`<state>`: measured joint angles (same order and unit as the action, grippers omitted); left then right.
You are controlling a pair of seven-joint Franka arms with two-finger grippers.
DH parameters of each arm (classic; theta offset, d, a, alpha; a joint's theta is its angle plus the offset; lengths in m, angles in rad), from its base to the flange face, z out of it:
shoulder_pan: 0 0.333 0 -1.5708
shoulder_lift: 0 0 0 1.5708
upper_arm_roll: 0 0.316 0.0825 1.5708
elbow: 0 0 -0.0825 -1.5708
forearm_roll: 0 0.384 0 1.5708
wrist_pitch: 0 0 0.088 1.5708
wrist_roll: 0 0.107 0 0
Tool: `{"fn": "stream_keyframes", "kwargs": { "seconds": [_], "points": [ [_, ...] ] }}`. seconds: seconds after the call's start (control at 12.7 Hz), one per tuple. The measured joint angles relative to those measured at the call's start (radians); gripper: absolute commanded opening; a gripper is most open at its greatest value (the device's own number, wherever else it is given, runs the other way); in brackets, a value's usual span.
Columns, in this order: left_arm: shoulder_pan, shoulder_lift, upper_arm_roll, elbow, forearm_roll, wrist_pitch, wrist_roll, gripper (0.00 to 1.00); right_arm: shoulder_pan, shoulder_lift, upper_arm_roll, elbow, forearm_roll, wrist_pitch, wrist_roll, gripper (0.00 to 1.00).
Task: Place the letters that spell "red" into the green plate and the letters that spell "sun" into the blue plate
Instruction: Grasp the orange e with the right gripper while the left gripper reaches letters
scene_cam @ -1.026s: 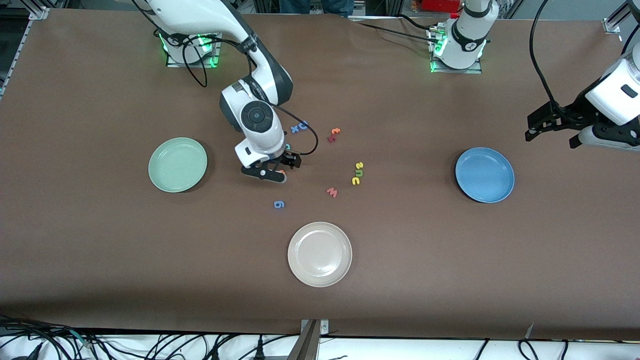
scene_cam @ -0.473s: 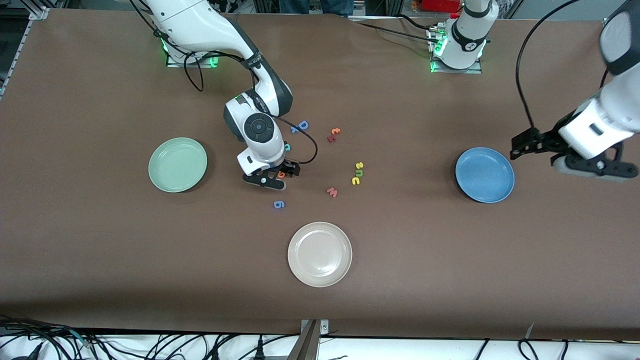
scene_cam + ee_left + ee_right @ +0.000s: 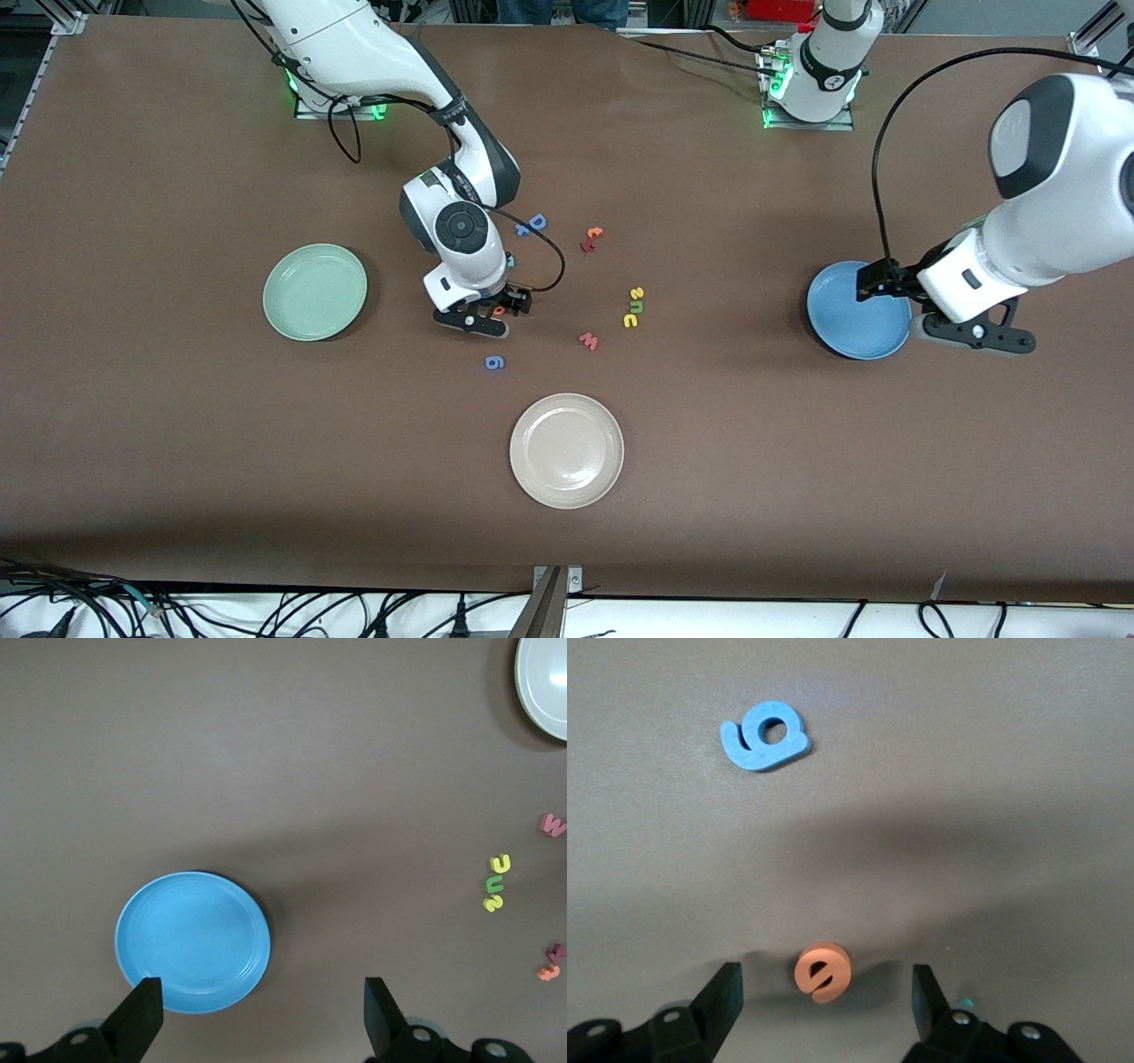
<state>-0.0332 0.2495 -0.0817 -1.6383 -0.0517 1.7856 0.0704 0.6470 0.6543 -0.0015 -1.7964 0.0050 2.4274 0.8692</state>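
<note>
Table (image 3: 177, 461), brown and wide, carries three round plates and a loose scatter of small foam letters. Clock directions here are read from the high front camera, with 12 toward the robots' bases.

The green plate (image 3: 314, 292) sits at 9 o'clock from the table's middle, toward the right arm's end, and has nothing in it. The blue plate (image 3: 846, 310) sits at 3 o'clock, toward the left arm's end, and holds no letters either. A cream plate (image 3: 567, 450) lies at 6 o'clock, nearest the front camera.

The left gripper (image 3: 261, 992) hangs over the blue plate's edge on the side toward the left arm's end, with its fingers spread wide and holding nothing. The right gripper (image 3: 824, 979) is low over the table between the green plate and the letters. Its fingers are apart, one on each side of the orange e (image 3: 823, 972), with a gap between each finger and the letter.

A blue D (image 3: 537, 221) lies at 1 o'clock from the e, and a blue 9-shaped piece (image 3: 494, 361) lies at 6 o'clock from it. A teal letter (image 3: 509, 260) peeks out beside the right wrist, mostly hidden. The yellow s, green n and yellow u (image 3: 633, 307) lie touching in a short row at 3 o'clock from the e, well apart from the blue plate. A pink w (image 3: 589, 340) lies at 8 o'clock from that row.
</note>
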Motion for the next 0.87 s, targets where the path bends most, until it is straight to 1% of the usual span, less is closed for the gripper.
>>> {"fn": "stream_keyframes", "kwargs": {
  "seconds": [0.16, 0.24, 0.39, 0.55, 0.71, 0.87],
  "points": [
    [-0.015, 0.072, 0.000, -0.012, 0.000, 0.075, 0.003, 1.00, 0.002, 0.010, 0.000, 0.000, 0.000, 0.006, 0.006, 0.53],
    [-0.033, 0.121, 0.000, -0.014, 0.000, 0.105, 0.003, 1.00, 0.005, 0.013, 0.000, 0.000, -0.001, 0.007, 0.016, 0.49],
    [-0.085, 0.183, -0.001, -0.011, 0.000, 0.131, -0.030, 1.00, 0.009, 0.013, 0.001, 0.005, -0.003, 0.015, 0.024, 0.22],
    [-0.137, 0.201, -0.002, -0.010, 0.000, 0.132, -0.171, 1.00, 0.010, 0.013, 0.001, 0.007, -0.014, 0.017, 0.025, 0.15],
    [-0.201, 0.213, -0.004, -0.010, 0.000, 0.134, -0.333, 1.00, 0.010, 0.012, 0.001, 0.008, -0.017, 0.017, 0.026, 0.10],
    [-0.264, 0.224, -0.005, -0.010, 0.000, 0.138, -0.416, 1.00, 0.010, 0.012, 0.000, 0.008, -0.022, 0.017, 0.026, 0.09]
  ]
}}
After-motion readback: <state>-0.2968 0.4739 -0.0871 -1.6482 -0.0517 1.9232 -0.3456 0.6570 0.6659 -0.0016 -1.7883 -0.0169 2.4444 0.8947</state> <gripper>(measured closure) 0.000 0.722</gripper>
